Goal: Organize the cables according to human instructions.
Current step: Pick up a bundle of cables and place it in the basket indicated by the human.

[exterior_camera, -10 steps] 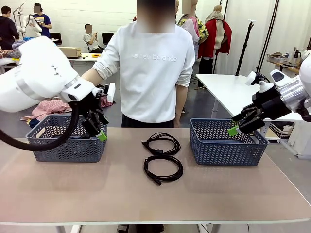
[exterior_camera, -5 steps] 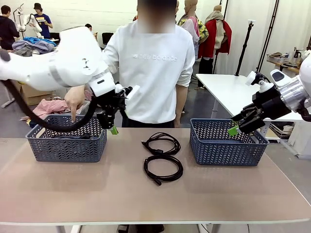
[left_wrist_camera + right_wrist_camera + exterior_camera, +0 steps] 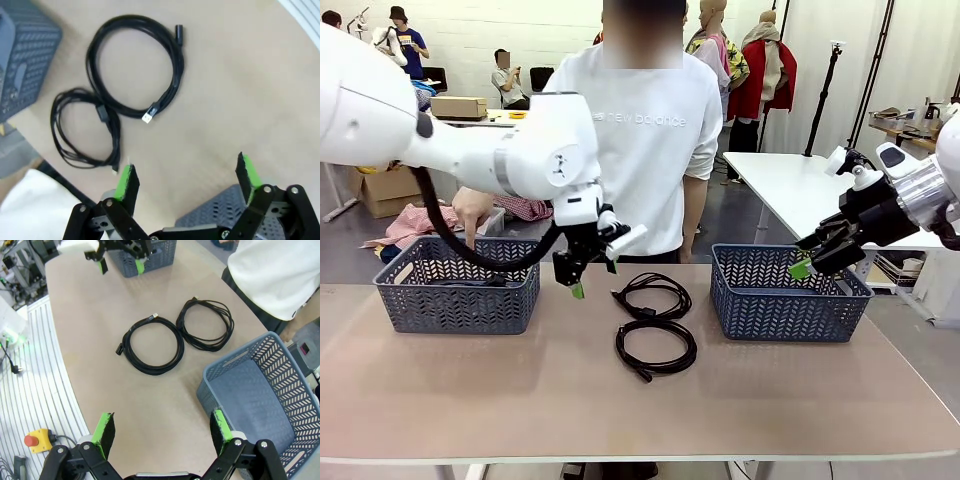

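Sitting flat mid-counter (image 3: 470,400): two round, thin black cable coils, far coil (image 3: 682,296) and near coil (image 3: 690,352), lined up front-to-back between the grey lattice left basket (image 3: 455,300) and right basket (image 3: 785,305). The left gripper (image 3: 592,275) hangs just beside the far coil, fingers wide; the right gripper (image 3: 810,262) is over the right basket's rim, fingers wide too.

Two black cables, both coiled flat mid-table (image 3: 470,400): far coil (image 3: 682,300) looser, near coil (image 3: 692,348) just beside it, plugs poking out.
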Motion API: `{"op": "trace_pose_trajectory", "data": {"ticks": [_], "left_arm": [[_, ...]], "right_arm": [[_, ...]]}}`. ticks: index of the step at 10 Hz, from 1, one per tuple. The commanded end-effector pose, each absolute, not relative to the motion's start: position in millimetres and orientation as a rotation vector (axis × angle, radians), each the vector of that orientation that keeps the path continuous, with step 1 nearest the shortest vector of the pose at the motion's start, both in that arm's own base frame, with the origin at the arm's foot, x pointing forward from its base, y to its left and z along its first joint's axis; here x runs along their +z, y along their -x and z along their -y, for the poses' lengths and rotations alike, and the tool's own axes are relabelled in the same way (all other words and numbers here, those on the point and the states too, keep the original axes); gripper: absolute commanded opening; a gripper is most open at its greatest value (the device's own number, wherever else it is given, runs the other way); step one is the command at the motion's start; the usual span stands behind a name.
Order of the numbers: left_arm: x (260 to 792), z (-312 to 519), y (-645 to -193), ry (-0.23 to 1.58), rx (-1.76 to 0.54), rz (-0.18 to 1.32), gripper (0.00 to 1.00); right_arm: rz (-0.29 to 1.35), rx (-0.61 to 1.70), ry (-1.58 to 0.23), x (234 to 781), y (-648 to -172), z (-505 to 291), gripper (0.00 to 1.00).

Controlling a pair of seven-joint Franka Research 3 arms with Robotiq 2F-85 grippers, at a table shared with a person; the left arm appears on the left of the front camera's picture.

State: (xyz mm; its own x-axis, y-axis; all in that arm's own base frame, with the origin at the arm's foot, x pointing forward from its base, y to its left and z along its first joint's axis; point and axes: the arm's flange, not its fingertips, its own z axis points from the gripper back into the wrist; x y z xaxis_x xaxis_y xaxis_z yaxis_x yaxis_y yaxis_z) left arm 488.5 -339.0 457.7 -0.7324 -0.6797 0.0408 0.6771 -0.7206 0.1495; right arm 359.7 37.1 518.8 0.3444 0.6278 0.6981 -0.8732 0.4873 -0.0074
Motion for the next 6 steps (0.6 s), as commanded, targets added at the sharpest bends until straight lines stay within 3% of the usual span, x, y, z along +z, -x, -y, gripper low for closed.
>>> {"op": "trace_pose_trajectory", "data": {"ticks": [1,6], "left_arm": [[452.0,361.1,-485.5,-0.081,-2.45,0.116,1.0],[424.2,395.0,-456.1,-0.035,-2.521,0.12,1.0]], "right_arm": [[0.727,1.026,-0.43,517.6,-362.3,-36.8,1.0],[0.727,1.026,-0.43,517.6,-362.3,-36.8,1.0]]}}
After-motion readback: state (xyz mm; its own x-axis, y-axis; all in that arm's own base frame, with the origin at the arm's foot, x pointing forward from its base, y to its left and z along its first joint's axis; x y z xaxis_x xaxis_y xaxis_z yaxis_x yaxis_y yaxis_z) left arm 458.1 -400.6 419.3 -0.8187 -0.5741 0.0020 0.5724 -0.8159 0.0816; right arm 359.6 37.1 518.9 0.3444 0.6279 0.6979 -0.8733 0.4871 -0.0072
